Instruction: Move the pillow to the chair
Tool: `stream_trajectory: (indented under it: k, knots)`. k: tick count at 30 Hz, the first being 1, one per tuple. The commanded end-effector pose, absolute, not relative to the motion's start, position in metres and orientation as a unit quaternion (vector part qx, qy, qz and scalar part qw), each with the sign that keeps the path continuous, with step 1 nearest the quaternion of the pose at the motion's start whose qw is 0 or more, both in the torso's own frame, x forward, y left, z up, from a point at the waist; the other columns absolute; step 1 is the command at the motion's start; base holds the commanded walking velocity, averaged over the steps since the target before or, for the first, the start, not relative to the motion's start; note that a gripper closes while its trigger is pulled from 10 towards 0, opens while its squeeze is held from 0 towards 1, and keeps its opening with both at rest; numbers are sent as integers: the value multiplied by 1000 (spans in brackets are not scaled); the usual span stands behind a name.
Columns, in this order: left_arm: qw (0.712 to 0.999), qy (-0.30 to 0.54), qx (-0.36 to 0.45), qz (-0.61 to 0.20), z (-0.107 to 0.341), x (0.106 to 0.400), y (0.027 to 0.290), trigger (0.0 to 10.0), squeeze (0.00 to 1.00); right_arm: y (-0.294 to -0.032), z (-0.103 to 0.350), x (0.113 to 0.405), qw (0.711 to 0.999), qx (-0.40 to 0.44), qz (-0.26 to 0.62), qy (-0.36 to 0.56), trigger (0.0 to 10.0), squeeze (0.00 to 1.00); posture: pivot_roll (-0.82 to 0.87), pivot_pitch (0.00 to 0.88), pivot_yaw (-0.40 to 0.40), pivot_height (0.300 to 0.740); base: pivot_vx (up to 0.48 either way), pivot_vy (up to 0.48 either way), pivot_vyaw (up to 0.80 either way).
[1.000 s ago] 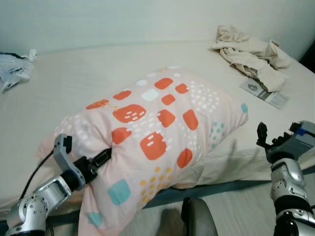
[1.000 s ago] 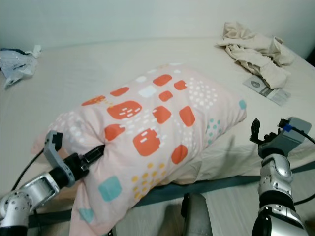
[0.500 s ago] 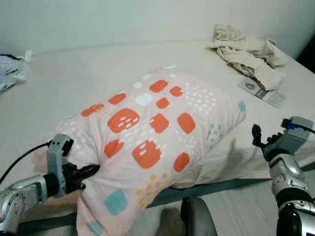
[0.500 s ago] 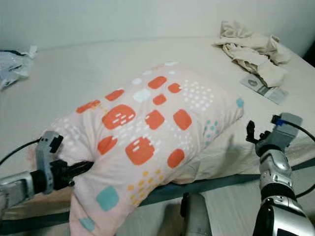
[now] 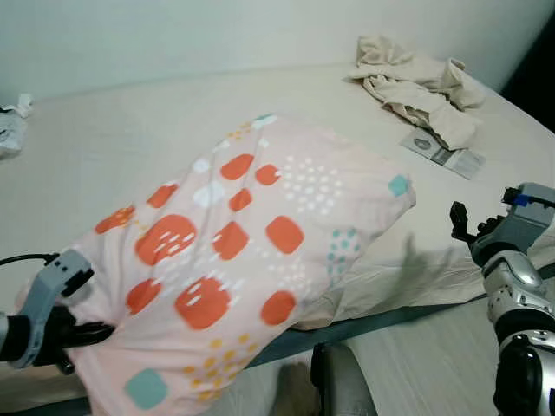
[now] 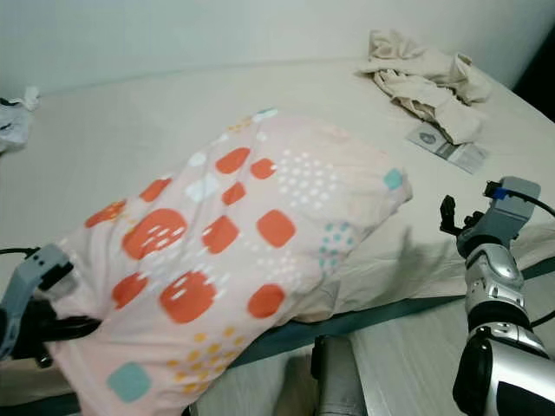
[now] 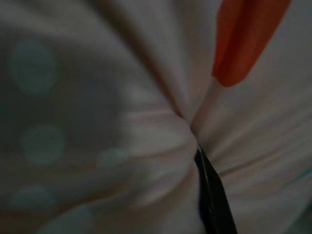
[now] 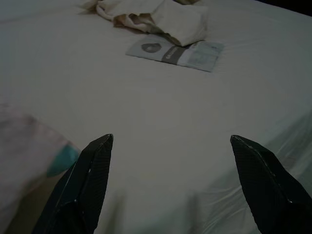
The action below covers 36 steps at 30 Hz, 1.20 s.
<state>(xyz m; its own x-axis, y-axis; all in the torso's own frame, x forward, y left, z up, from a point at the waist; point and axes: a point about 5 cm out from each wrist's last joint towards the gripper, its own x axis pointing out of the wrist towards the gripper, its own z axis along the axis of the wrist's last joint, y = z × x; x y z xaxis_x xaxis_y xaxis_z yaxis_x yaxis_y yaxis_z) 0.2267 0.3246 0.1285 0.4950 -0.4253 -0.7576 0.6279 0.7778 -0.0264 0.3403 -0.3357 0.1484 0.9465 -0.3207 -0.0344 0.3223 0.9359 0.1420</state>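
The pillow (image 5: pixel 251 243) is pink with orange squares, white dots and teal patches. It lies slantwise on the bed (image 5: pixel 130 139), and its near end hangs past the bed's front edge. My left gripper (image 5: pixel 91 332) is at the lower left, shut on the bunched fabric of that near end. In the left wrist view the pillow cloth (image 7: pixel 146 131) is pinched in folds beside one black finger (image 7: pixel 210 200). My right gripper (image 8: pixel 170 139) hovers open over the sheet by the bed's right front edge, just right of the pillow's far corner (image 5: pixel 401 184), holding nothing.
A heap of beige clothes (image 5: pixel 412 78) lies at the bed's back right, with a printed leaflet (image 5: pixel 442 152) in front of it. A white bag (image 5: pixel 9 130) sits at the far left. Wooden floor (image 5: pixel 416 364) and the grey chair (image 5: pixel 334 386) are below the bed edge.
The left gripper has moved left and down with the pillow end, dragging the pillow leftward and nearer the edge. The view has shifted. The right gripper has stayed open beside the bed.
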Motion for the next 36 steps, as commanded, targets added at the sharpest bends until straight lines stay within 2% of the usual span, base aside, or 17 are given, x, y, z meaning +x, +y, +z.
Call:
stream_trajectory:
  k: [1, 6, 8, 10, 11, 13, 14, 16, 17, 18, 19, 20, 21, 22, 30, 32, 36]
  knots:
    - [832, 451, 196, -256, 124, 218, 351, 0, 0, -338, 142, 337, 982, 78, -169, 19, 10000, 0, 89, 180, -66, 566, 0, 0, 0]
    - [836, 431, 242, -239, 127, 225, 354, 0, 0, -338, 145, 339, 982, 83, -167, 15, 10000, 0, 89, 185, -61, 566, 0, 0, 0]
    - [877, 353, 224, -237, 132, 243, 339, 0, 0, -332, 145, 344, 982, 110, -153, 23, 10000, 0, 82, 188, -53, 566, 0, 0, 0]
    - [909, 281, 165, -260, 133, 254, 315, 0, 0, -315, 141, 352, 982, 142, -113, 44, 10000, 0, 81, 192, -48, 566, 0, 0, 0]
    - [909, 281, 165, -260, 133, 254, 315, 0, 0, -315, 141, 352, 982, 142, -113, 44, 10000, 0, 81, 192, -48, 566, 0, 0, 0]
    - [927, 230, 118, -271, 129, 260, 294, 0, 0, -290, 136, 362, 980, 182, -52, 65, 10000, 0, 74, 197, -44, 566, 0, 0, 0]
    - [933, 216, 106, -269, 126, 262, 287, 0, 0, -279, 136, 366, 977, 199, -25, 69, 10000, 43, 74, 199, -45, 566, 0, 0, 0]
    - [935, 209, 102, -267, 124, 263, 283, 0, 0, -273, 136, 369, 976, 208, -11, 69, 10000, 43, 74, 199, -45, 566, 0, 0, 0]
    - [936, 206, 95, -269, 120, 263, 277, 0, 0, -262, 136, 372, 971, 225, 16, 74, 10000, 365, 77, 199, -50, 566, 0, 0, 0]
    - [936, 206, 95, -269, 120, 263, 277, 0, 0, -262, 136, 372, 971, 225, 16, 74, 10000, 365, 77, 199, -50, 566, 0, 0, 0]
    - [937, 203, 92, -270, 117, 263, 273, 0, 0, -248, 135, 375, 967, 236, 50, 81, 10000, 541, 81, 200, -56, 566, 0, 0, 0]
    - [937, 201, 88, -272, 114, 263, 269, 0, 0, -237, 134, 377, 962, 245, 79, 90, 10000, 639, 84, 201, -61, 566, 0, 0, 0]
    - [938, 198, 86, -270, 113, 262, 267, 0, 0, -228, 132, 378, 958, 251, 102, 98, 10000, 843, 85, 202, -63, 566, 0, 0, 0]
    - [940, 194, 84, -266, 112, 262, 266, 0, 0, -221, 130, 378, 955, 249, 119, 106, 10000, 1000, 90, 204, -71, 566, 0, 0, 0]
    - [945, 191, 77, -253, 105, 254, 263, 0, 0, -205, 114, 372, 942, 245, 166, 156, 10000, 1000, 98, 215, -72, 566, 0, 0, 0]
    - [943, 197, 74, -257, 102, 249, 259, 0, 0, -201, 101, 364, 933, 232, 188, 198, 10000, 1000, 109, 219, -76, 566, 0, 0, 0]
    - [942, 197, 70, -263, 102, 247, 256, 0, 0, -210, 94, 360, 939, 211, 171, 211, 10000, 1000, 117, 223, -81, 566, 0, 0, 0]
